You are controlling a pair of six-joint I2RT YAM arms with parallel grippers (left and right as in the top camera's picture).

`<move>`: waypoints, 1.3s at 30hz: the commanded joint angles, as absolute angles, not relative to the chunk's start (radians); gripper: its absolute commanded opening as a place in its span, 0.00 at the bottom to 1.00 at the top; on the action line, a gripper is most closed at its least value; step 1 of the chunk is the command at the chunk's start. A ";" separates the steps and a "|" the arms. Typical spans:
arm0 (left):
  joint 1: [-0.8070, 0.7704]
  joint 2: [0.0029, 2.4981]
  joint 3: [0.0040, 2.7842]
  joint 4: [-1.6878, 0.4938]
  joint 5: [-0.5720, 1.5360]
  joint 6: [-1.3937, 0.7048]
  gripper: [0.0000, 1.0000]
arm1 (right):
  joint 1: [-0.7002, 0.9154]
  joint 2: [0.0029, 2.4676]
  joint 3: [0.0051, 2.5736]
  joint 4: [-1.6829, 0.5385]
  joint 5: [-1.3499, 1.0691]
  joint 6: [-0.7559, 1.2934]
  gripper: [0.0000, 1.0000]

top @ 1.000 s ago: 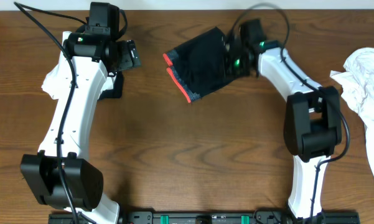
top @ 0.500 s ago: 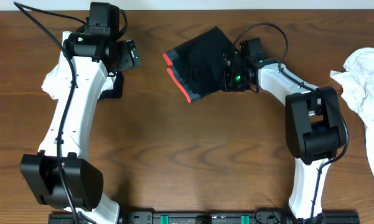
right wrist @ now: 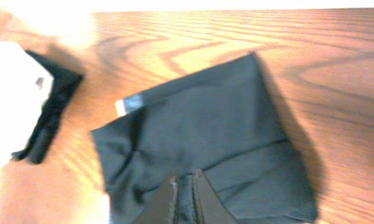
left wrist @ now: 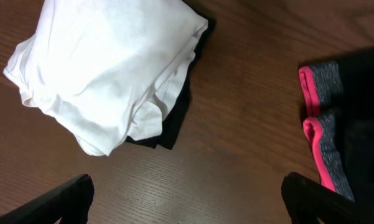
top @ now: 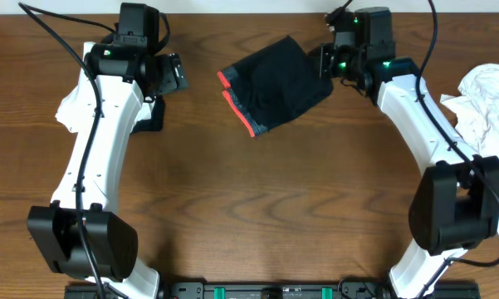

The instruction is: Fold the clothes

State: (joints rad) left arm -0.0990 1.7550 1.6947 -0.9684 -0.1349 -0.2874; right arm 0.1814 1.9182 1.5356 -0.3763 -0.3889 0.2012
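The clothes in work are black pants (top: 274,79), folded into a compact square at the table's far middle, their grey, red-edged waistband (top: 235,101) pointing front-left. In the right wrist view the pants (right wrist: 211,124) lie flat below, with the end of their waistband showing pale. My right gripper (top: 323,63) hovers at their right edge, its tips (right wrist: 185,186) shut with nothing between them. To the left of the pants my left gripper (top: 179,76) is wide open and empty (left wrist: 187,205). A folded white garment (left wrist: 106,68) rests on a folded black one (left wrist: 174,121).
A crumpled heap of white garments (top: 488,104) lies at the table's right edge. The folded white and black stack (top: 154,116) sits partly under my left arm. Bare wood shows in front of the pants.
My right arm has lifted off the pants and swung back toward the far right, its elbow moving outward. The pants stay folded where they were. The left arm has not moved.
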 commanded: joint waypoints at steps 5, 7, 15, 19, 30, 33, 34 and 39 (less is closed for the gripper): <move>-0.097 1.756 1.699 -0.971 -0.143 -0.286 0.98 | 0.162 2.101 1.523 -0.368 -0.310 0.207 0.03; -0.097 1.756 1.699 -0.971 -0.143 -0.286 0.98 | 0.158 2.160 1.523 -0.368 -0.311 0.204 0.01; -0.097 1.756 1.699 -0.971 -0.143 -0.286 0.98 | 0.152 2.225 1.524 -0.410 -0.319 0.201 0.01; -0.097 1.756 1.699 -0.971 -0.143 -0.285 0.98 | 0.150 2.171 1.525 -0.384 -0.355 0.192 0.02; -0.097 1.756 1.699 -0.944 -0.143 -0.286 0.98 | 0.085 1.819 1.525 -0.451 -0.231 0.193 0.66; -0.097 1.756 1.699 -0.897 -0.143 -0.286 0.98 | 0.046 1.764 1.525 -0.530 -0.145 0.193 0.99; -0.097 1.756 1.699 -0.890 -0.143 -0.286 0.98 | 0.038 1.756 1.525 -0.548 -0.133 0.193 0.99; -0.097 1.757 1.699 -0.824 0.007 -0.311 0.98 | 0.003 1.754 1.524 -0.623 -0.123 0.193 0.99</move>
State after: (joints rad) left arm -0.0990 1.7550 1.6947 -0.8383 -0.1101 -0.2924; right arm 0.0135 1.7359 1.5303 -0.6037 -0.1616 0.1936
